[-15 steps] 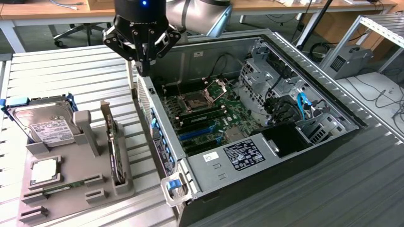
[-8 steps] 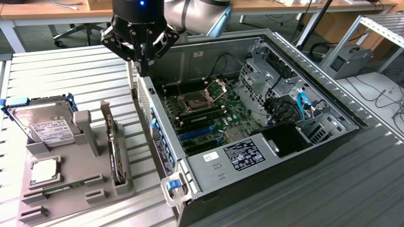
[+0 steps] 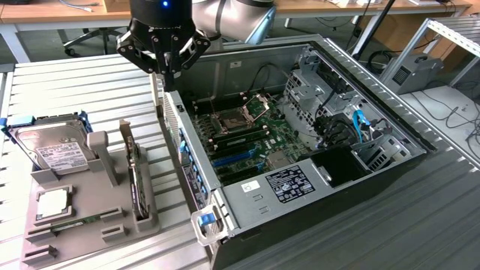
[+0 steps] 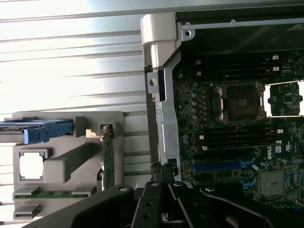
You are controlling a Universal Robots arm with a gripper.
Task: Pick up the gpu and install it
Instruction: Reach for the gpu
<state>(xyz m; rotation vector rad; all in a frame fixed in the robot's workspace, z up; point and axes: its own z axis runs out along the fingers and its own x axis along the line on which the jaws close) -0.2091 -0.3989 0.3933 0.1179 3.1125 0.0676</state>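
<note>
The gpu [image 3: 136, 174] stands on edge in a slot of the grey holder [image 3: 90, 191], its thin green board seen end-on in the wrist view [image 4: 108, 159]. My gripper [image 3: 170, 83] hangs shut above the rear wall of the open computer case [image 3: 248, 191], with nothing between its fingers. It is apart from the gpu, higher up and toward the case. In the wrist view the closed black fingertips [image 4: 164, 172] sit over the case's metal edge, beside the motherboard [image 4: 228, 142] with its blue slot [image 4: 221, 166].
The holder also carries a hard drive [image 3: 53, 149] with blue rails, a processor chip [image 3: 53, 202] and a narrow memory stick [image 3: 71, 222]. Inside the case are an open processor socket [image 3: 229, 121], drive cages [image 3: 322, 95] and cables. Ribbed metal table all around.
</note>
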